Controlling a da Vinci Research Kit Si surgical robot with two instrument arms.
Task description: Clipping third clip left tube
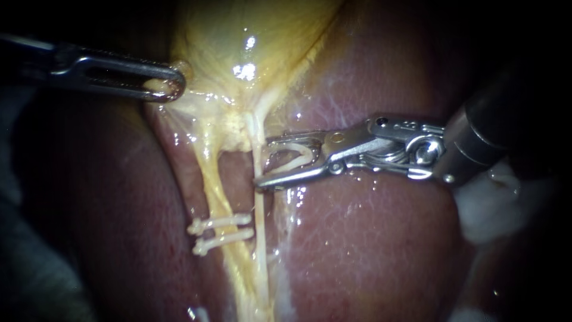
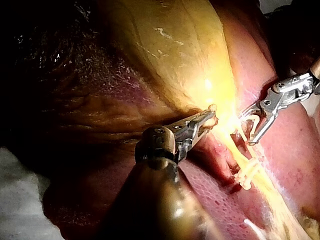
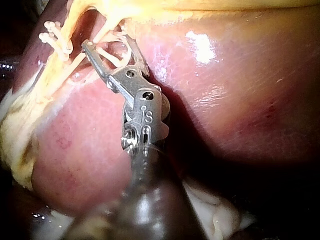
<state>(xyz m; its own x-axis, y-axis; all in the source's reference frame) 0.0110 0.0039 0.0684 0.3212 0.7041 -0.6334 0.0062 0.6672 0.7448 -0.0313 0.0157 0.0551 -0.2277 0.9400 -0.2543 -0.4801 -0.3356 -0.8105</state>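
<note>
My left instrument (image 1: 165, 83) comes in from the left, its jaws shut on the lower edge of the yellow gallbladder (image 1: 238, 36). The left tube (image 1: 210, 179) runs down from there and carries two white clips (image 1: 219, 231). Beside it lies the thin pale right tube (image 1: 258, 238). My right instrument (image 1: 263, 162) has its jaws wide apart with a white clip (image 1: 298, 156) held between them. Its jaw tips reach the right tube, short of the left one. In the right wrist view the same jaws (image 3: 110, 50) hold the clip, and the two placed clips (image 3: 52, 35) lie beyond.
Reddish liver (image 1: 369, 238) lies under and around both tubes. White gauze (image 1: 494, 203) sits under the right instrument's shaft. In the left wrist view my left instrument (image 2: 207, 119) pulls the gallbladder edge, with the right instrument (image 2: 252, 125) opposite it.
</note>
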